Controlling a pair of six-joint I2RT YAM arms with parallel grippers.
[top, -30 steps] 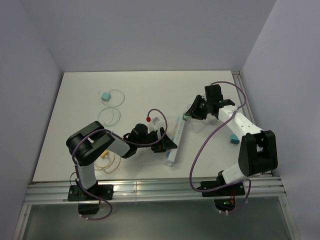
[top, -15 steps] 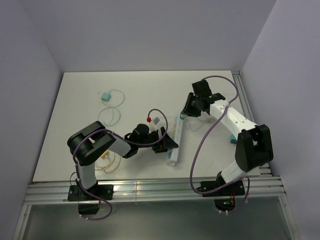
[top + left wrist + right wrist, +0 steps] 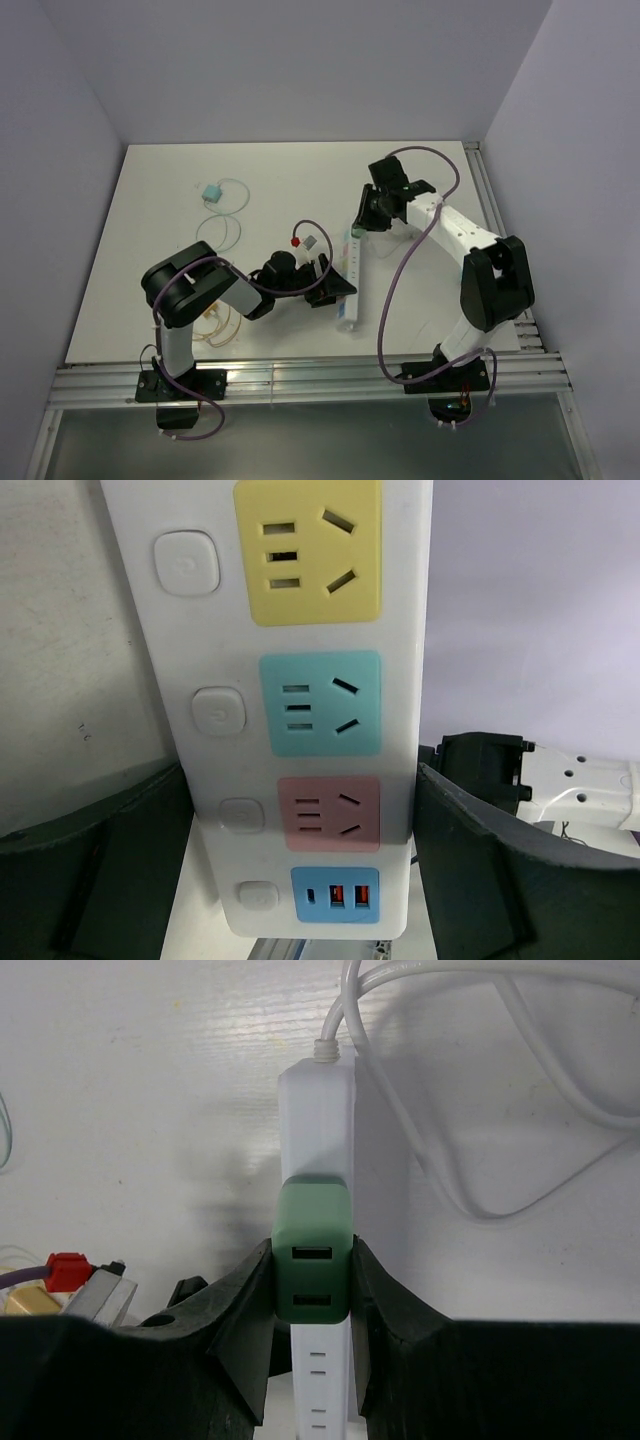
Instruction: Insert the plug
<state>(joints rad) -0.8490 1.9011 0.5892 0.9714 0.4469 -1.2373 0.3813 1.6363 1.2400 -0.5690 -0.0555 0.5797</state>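
A white power strip (image 3: 350,285) lies at mid-table. In the left wrist view its face (image 3: 300,630) shows yellow, teal and pink sockets and a blue USB panel. My left gripper (image 3: 335,290) (image 3: 300,790) is shut on the strip's near end, one finger on each long side. My right gripper (image 3: 360,226) (image 3: 312,1260) is shut on a green plug (image 3: 355,232) (image 3: 312,1245) with two USB slots. The plug is held over the strip's far end (image 3: 318,1120), by its cable exit. I cannot tell if its prongs are in a socket.
The strip's white cable (image 3: 480,1090) loops to the right of its far end. A red and silver connector (image 3: 305,240) (image 3: 65,1270) sits on my left gripper. A teal plug with a coiled cable (image 3: 211,192) sits far left. Yellow cabling (image 3: 215,320) lies by the left arm.
My right arm has shifted a little left with the green plug, which stays over the strip's far end. The left gripper has kept its hold on the strip.
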